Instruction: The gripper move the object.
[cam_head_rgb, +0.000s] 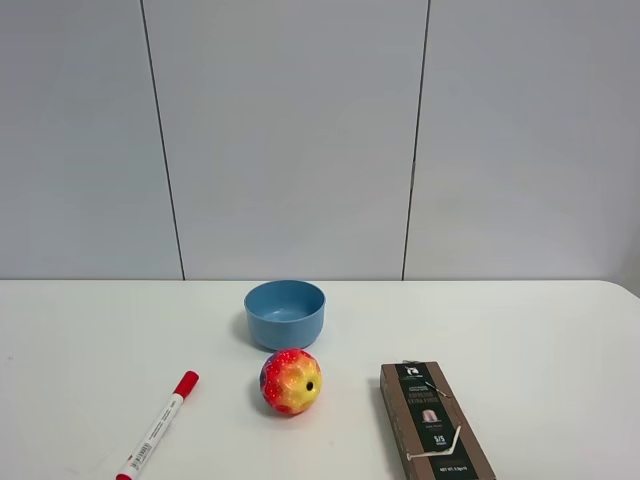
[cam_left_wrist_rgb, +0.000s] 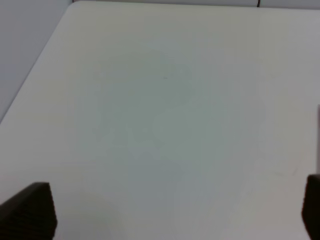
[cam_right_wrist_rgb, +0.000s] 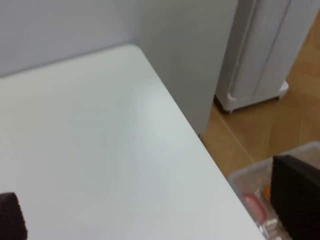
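Left gripper (cam_left_wrist_rgb: 175, 212): fingers spread wide, only the two black ribbed tips (cam_left_wrist_rgb: 27, 210) show at the frame edges, nothing between them, bare white table (cam_left_wrist_rgb: 165, 110) underneath. Right gripper (cam_right_wrist_rgb: 150, 215): same, wide apart and holding nothing, hanging over the table's corner (cam_right_wrist_rgb: 100, 140); past the edge I see wood floor (cam_right_wrist_rgb: 280, 120), a white unit (cam_right_wrist_rgb: 260, 55) and a clear bin (cam_right_wrist_rgb: 255, 195) with something red in it, too blurred to identify. Neither gripper shows in the high view.

Ball (cam_head_rgb: 290, 381): small, dimpled, mostly yellow and orange on the facing side, red with pale flecks on top, blue-purple along its left edge, one dark hole at the right. Sits on the table near the front, just in front of the blue bowl (cam_head_rgb: 285, 313) and smaller than it; looks slightly apart from the bowl, but can't confirm from this angle. Red-capped marker (cam_head_rgb: 158, 425) lies diagonally to its left, brown box (cam_head_rgb: 434, 421) to its right, both apart from it.
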